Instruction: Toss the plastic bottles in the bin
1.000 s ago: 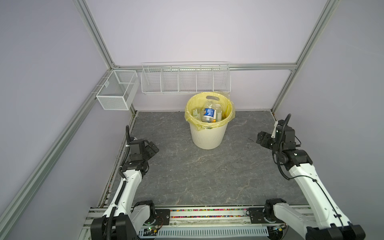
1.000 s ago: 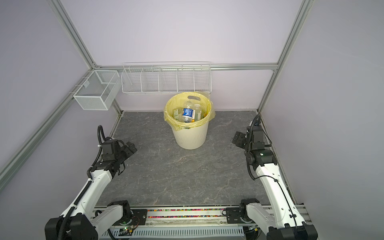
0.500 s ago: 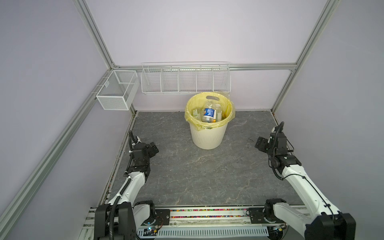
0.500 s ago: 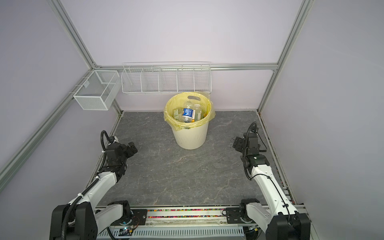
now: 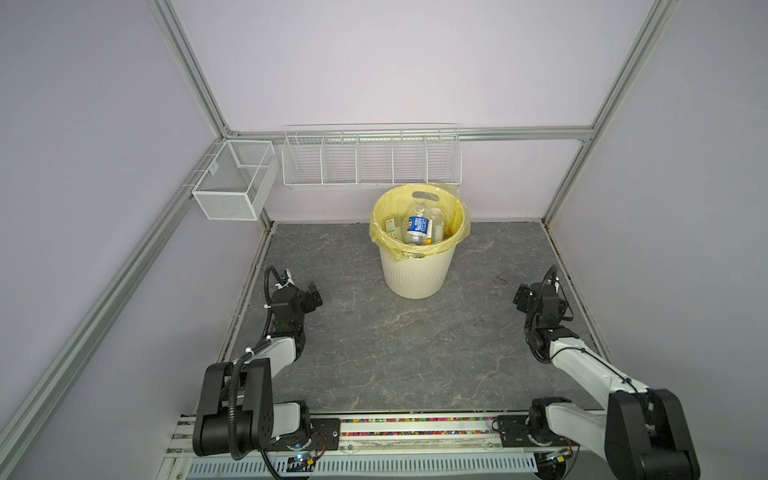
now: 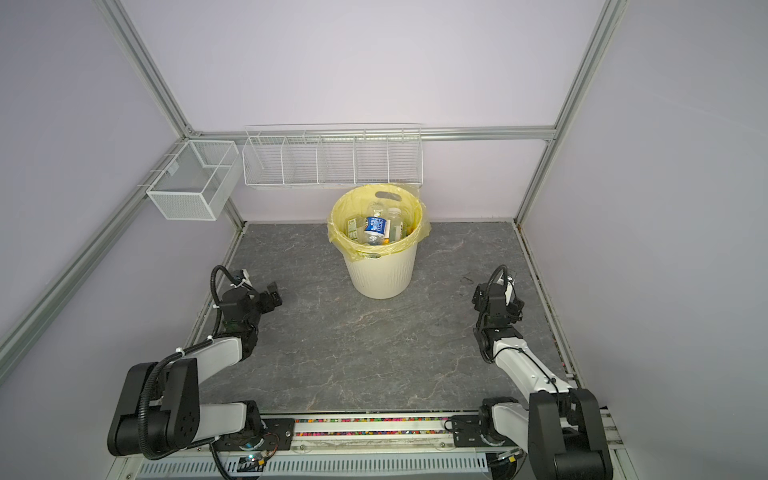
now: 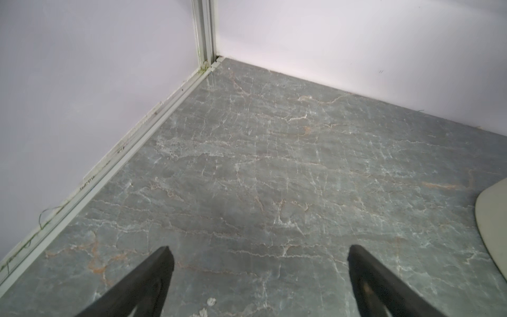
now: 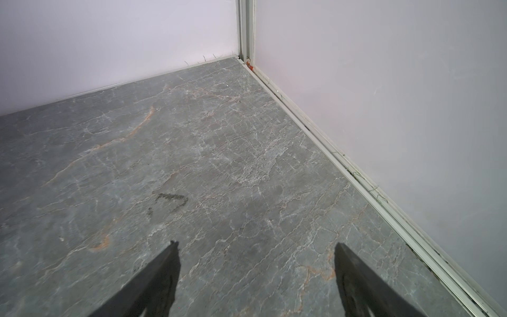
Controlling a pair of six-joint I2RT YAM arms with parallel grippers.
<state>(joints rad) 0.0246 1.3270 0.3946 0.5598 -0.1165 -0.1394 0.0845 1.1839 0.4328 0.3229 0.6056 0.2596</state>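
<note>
Zero bottles are seen lying loose on the desk (image 5: pixel 395 345) in both top views, so the job looks pretty much wrapped up. The plastic bottles (image 5: pixel 417 226) that can be made out are all piled inside the bin (image 5: pixel 415 276), which is stood toward the back wall and lined with a yellow bag (image 5: pixel 380 232). A blue-labelled one is seen on top with a green-white label beside it, and the rest are too jumbled to be counted.

The left end effector (image 7: pixel 259 248) is held wide open with nothing between its jaws, only bare desk. Same deal for the right end effector (image 8: pixel 256 243): spread open, nothing gripped. Both are kept low near the side walls, well apart from the bin.

Nothing is spotted in the wire baskets (image 5: pixel 371 160) either. As for what's left, probably nothing, though a bottle tucked behind the bin can't be ruled out.
</note>
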